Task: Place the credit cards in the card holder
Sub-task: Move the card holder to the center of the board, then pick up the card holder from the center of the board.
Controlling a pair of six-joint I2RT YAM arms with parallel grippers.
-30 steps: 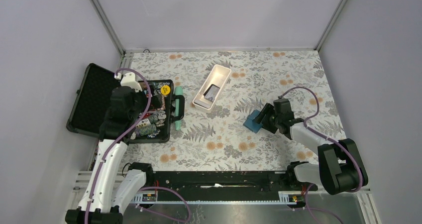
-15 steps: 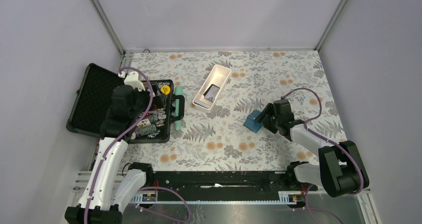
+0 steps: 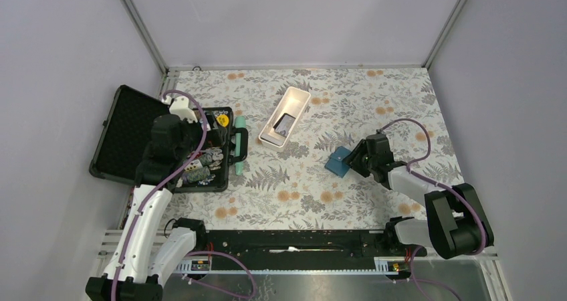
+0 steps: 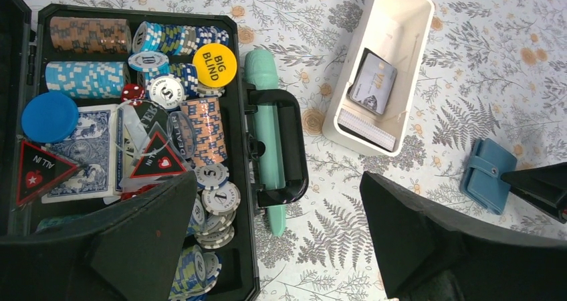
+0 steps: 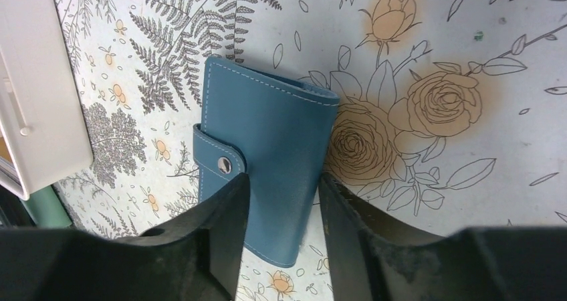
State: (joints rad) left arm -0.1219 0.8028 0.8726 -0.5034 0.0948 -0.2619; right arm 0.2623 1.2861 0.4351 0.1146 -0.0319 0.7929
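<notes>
The card holder [image 3: 337, 160] is a teal-blue wallet, snapped shut, lying flat on the floral table right of centre. It also shows in the right wrist view [image 5: 274, 134] and the left wrist view [image 4: 490, 175]. My right gripper [image 3: 353, 160] reaches it from the right; its partly open jaws sit over the wallet's near half [image 5: 281, 177], which is wider than the gap. A dark credit card [image 4: 373, 90] marked VIP lies inside the white tray [image 3: 297, 93]. The golden-orange card is out of view. My left gripper [image 4: 281, 247] is wide open and empty above the case's right edge [image 3: 175, 150].
An open black case [image 3: 124, 130] at the left holds poker chips [image 4: 87, 37], playing cards and a yellow BIG BLIND disc [image 4: 214, 65]. A long mint-green object [image 4: 267, 114] lies between the case and the white tray [image 4: 364, 142]. The enclosure walls ring the table.
The right gripper and the wallet have barely moved. The left arm has barely moved.
</notes>
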